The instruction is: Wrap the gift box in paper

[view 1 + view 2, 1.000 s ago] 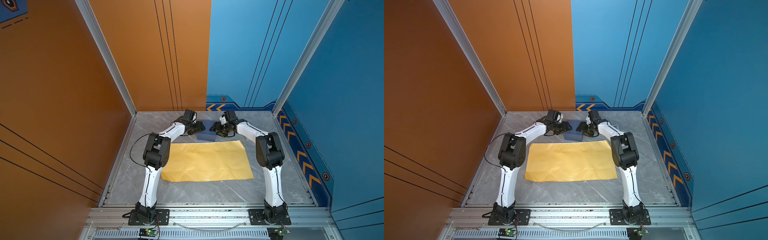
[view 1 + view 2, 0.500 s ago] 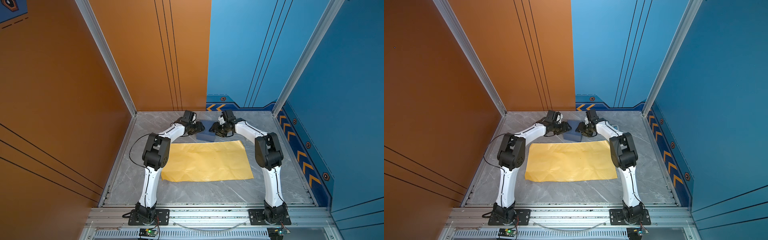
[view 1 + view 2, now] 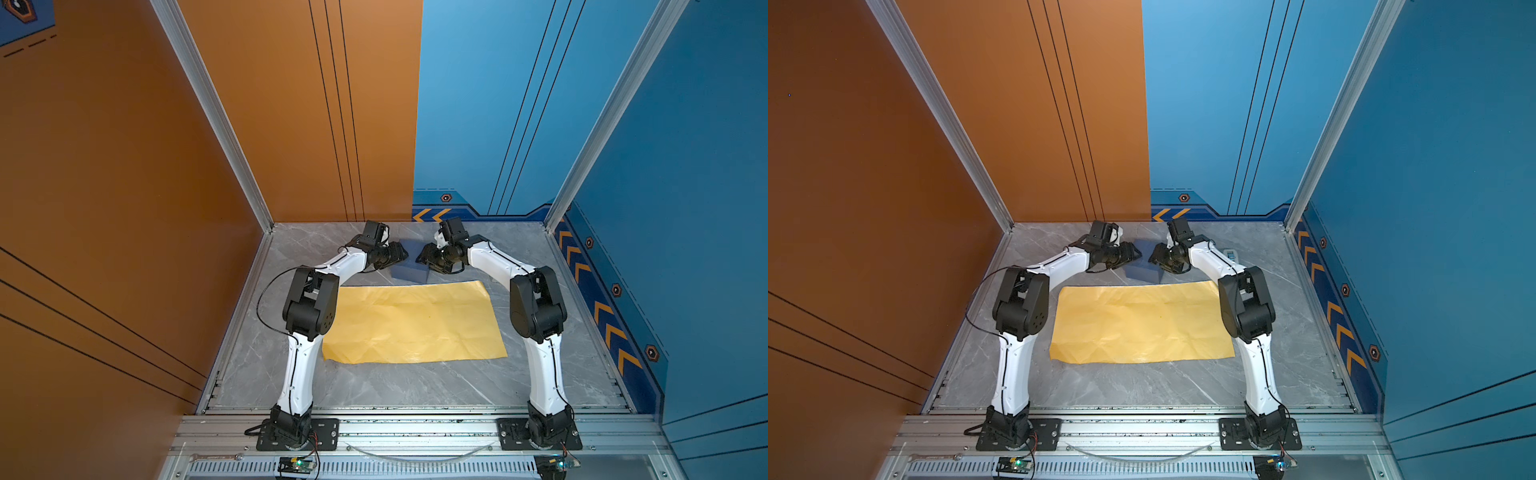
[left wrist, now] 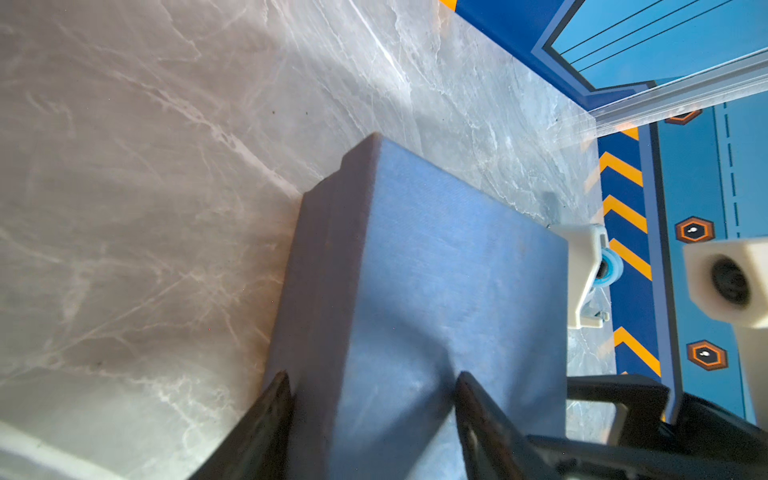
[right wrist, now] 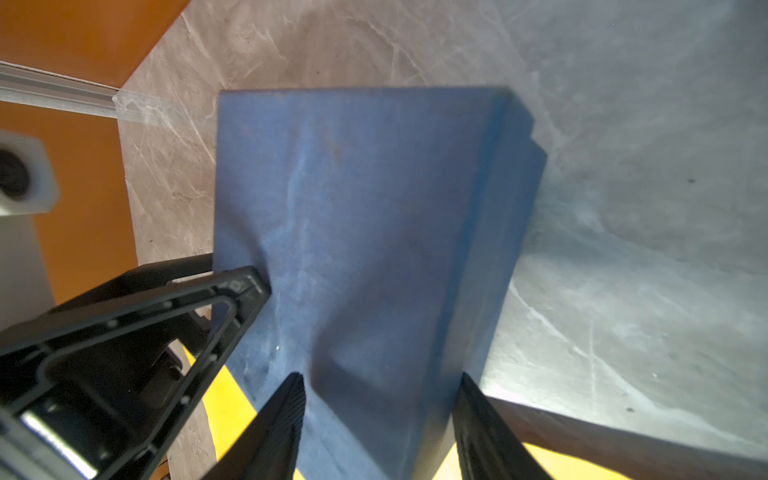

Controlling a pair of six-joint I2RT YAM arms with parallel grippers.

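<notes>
My left end effector [image 4: 372,382] and right end effector [image 5: 380,382] each clamp an end of the gift box [image 3: 409,270], just beyond the far edge of the paper [image 3: 415,324]. From above they hide its ends. Whether it touches the desk [image 3: 415,386] I cannot tell.

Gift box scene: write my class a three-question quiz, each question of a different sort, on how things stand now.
1. True or false: the gift box lies at the centre of the paper.
2. Which fingers are at the box? A left fingers only; B right fingers only; C both.
3. What colour is the paper's upper face?
Key: 1 false; 2 C; 3 yellow.
</notes>
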